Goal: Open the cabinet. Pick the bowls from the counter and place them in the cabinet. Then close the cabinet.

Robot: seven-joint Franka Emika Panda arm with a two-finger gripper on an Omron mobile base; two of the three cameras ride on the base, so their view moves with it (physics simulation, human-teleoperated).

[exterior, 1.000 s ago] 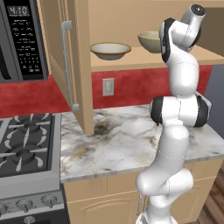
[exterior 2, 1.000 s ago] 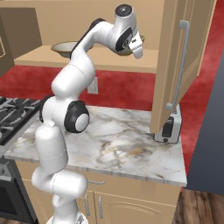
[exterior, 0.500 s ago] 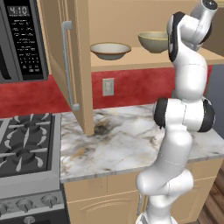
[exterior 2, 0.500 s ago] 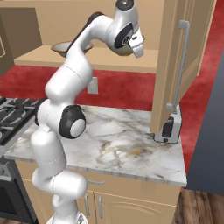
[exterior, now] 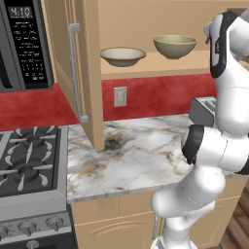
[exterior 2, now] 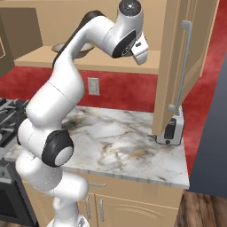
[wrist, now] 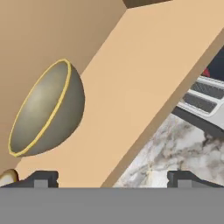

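Observation:
The cabinet (exterior: 146, 19) hangs with both doors swung wide: its left door (exterior: 68, 68) and its right door (exterior 2: 177, 66). Both bowls rest on its bottom shelf (exterior: 160, 65). The wide shallow bowl (exterior: 122, 55) is to the left and the deeper bowl (exterior: 175, 46) to the right. My gripper (exterior 2: 142, 56) is open and holds nothing. It hovers just in front of the shelf's edge, to the right of the bowls. In the hand view the deeper bowl (wrist: 46, 109) lies ahead, apart from my fingertips (wrist: 41, 179). The counter (exterior: 136, 155) spreads out below.
A silver toaster (exterior 2: 170, 131) stands on the counter under the right door. The black gas stove (exterior: 29, 165) is to the left, with a microwave (exterior: 24, 44) above it. A wall outlet (exterior: 119, 96) sits on the red backsplash.
My hand has drawn back from the deeper bowl, which stays on the shelf, and the arm has folded down and back. Bowls and doors have not moved.

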